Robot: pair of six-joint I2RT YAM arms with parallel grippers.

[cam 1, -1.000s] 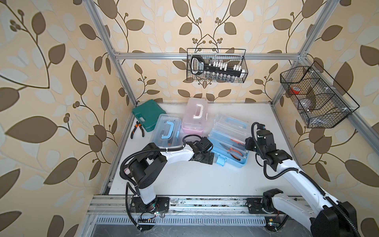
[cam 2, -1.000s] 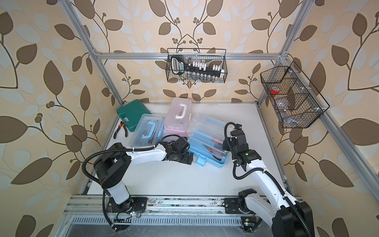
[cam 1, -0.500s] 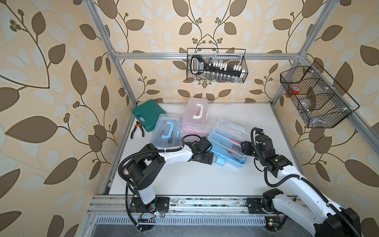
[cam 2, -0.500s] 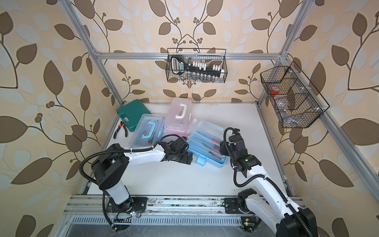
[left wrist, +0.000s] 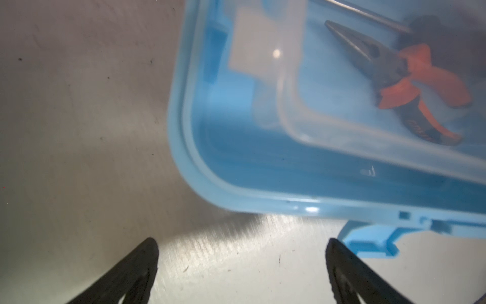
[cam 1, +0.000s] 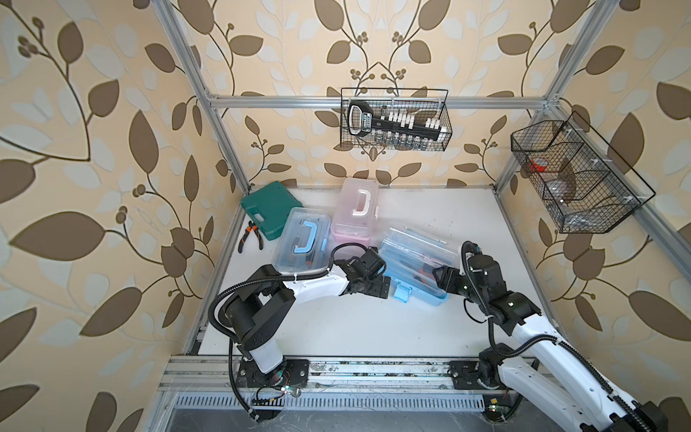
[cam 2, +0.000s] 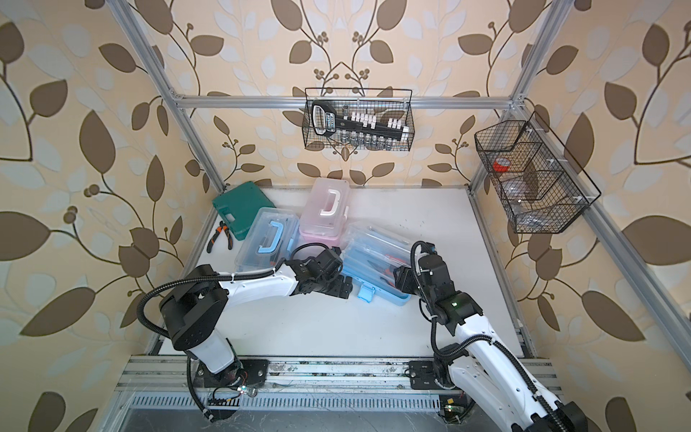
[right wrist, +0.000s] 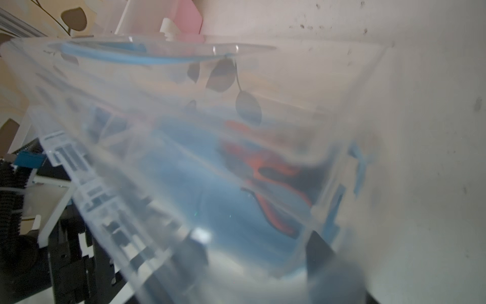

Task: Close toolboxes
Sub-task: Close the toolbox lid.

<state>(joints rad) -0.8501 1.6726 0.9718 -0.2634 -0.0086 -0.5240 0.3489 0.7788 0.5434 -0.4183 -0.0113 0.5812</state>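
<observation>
One green case [cam 1: 266,209] and pliers [cam 1: 251,239] lie beside the left blue toolbox [cam 1: 302,239].

Table front [cam 1: 336,329]: open passage. Rear left: green case [cam 1: 267,209], pliers [cam 1: 251,239], blue-handled toolbox [cam 1: 303,239] and pink toolbox [cam 1: 355,213], packed close. Centre: third toolbox [cam 1: 418,262] blocks. Rear right: free.

Walls all round: cream wallpaper [cam 1: 93,149], big brown leaves, pale vines. Aluminium frame [cam 1: 284,99] bars up corners and across back wall. Black wire basket [cam 1: 396,89] hangs from back bar; second basket [cam 1: 583,220], wire, partitioned, on side bar. White tabletop [cam 1: 336,321], scuffed, dark specks toward back. Metal rail [cam 1: 374,368] along front edge. Light soft, even.
</observation>
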